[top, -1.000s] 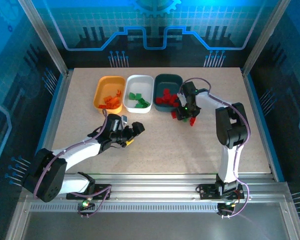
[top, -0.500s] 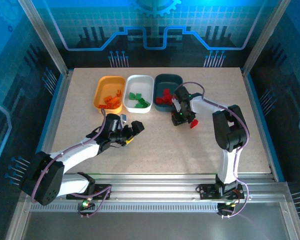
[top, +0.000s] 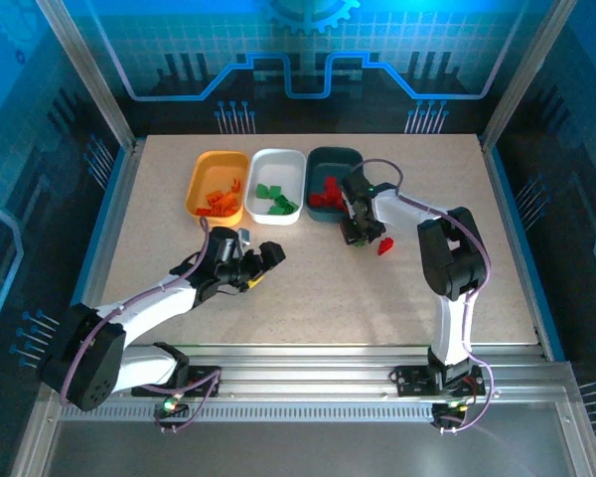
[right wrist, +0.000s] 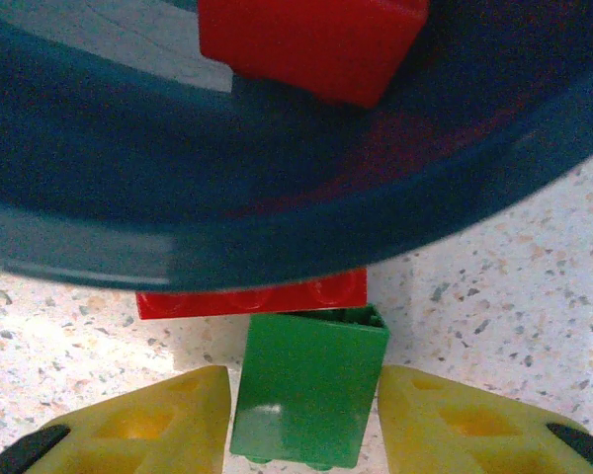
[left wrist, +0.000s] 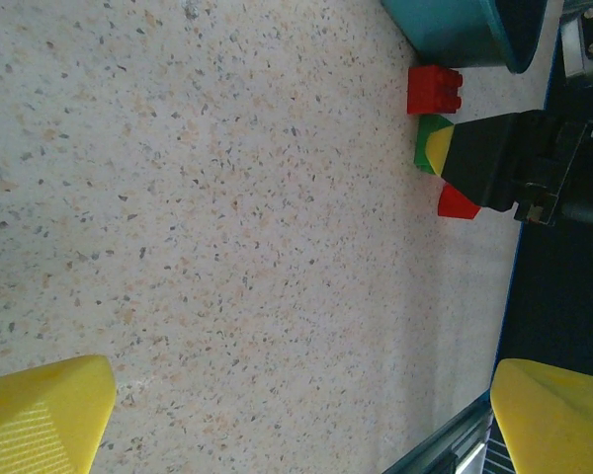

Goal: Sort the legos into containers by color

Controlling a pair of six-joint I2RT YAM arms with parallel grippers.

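Note:
A green lego [right wrist: 306, 400] lies on the table between my right gripper's [right wrist: 301, 420] yellow fingers, which are still closing around it. Just beyond it a red lego [right wrist: 252, 296] rests against the outer wall of the dark teal container [right wrist: 277, 227]. In the top view the right gripper [top: 359, 235] sits just in front of the teal container [top: 350, 157], and another red lego [top: 383, 245] lies to its right. My left gripper [top: 268, 260] hovers wide open and empty over bare table, its fingertips [left wrist: 40, 415] at the bottom corners of the left wrist view.
The orange-yellow container [top: 201, 174] holds orange legos, the white one [top: 260, 169] green legos, the teal one red legos. All three stand side by side at the back of the table. Metal rails edge the near side.
My right gripper has shifted left toward the teal container and its fingers have narrowed around the green lego. The left arm has barely moved.

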